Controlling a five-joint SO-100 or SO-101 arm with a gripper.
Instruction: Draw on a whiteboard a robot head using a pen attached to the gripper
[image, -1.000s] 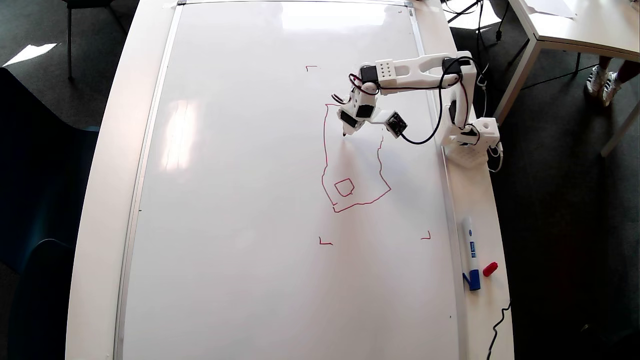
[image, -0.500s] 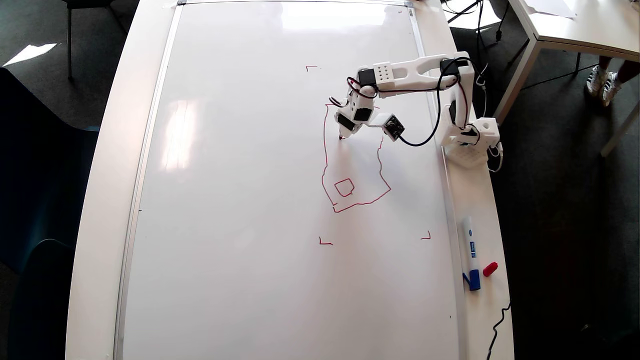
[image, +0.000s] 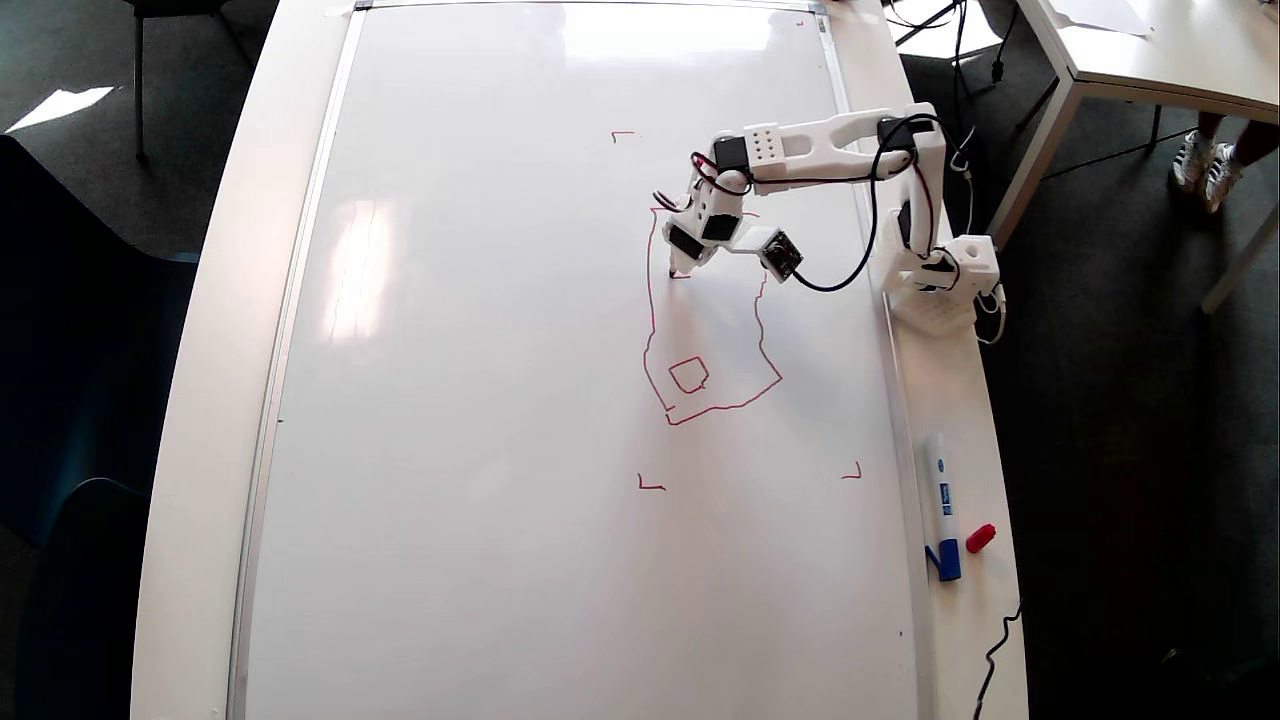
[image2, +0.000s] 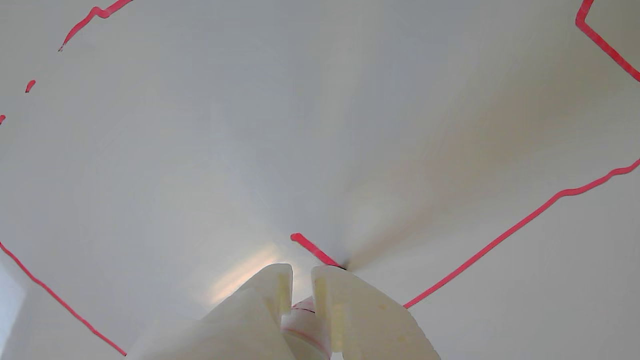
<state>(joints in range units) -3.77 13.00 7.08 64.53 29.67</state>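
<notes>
Overhead view: the whiteboard (image: 500, 350) lies flat and covers most of the worktop (image: 200, 400), so the arm clamped at the right edge can reach down onto it. The gripper (image: 678, 262) points down, pen (image: 677, 268) tip touching the board just inside the upper left part of the robot head (image: 700, 330), likely starting an inner feature. The head is a wobbly red outline, roughly rectangular, with one small square near its lower edge; top edge mostly hidden by the arm. Small red corner marks (image: 650, 485) sit around it. A blue-capped marker (image: 941, 505) and a loose red cap (image: 980, 538) lie on the right rim, close together. Wrist view: jaws pinching the pen (image2: 300, 320), only a sliver showing between them; a short fresh red stroke (image2: 312, 248) runs from the tip, outline lines either side.
</notes>
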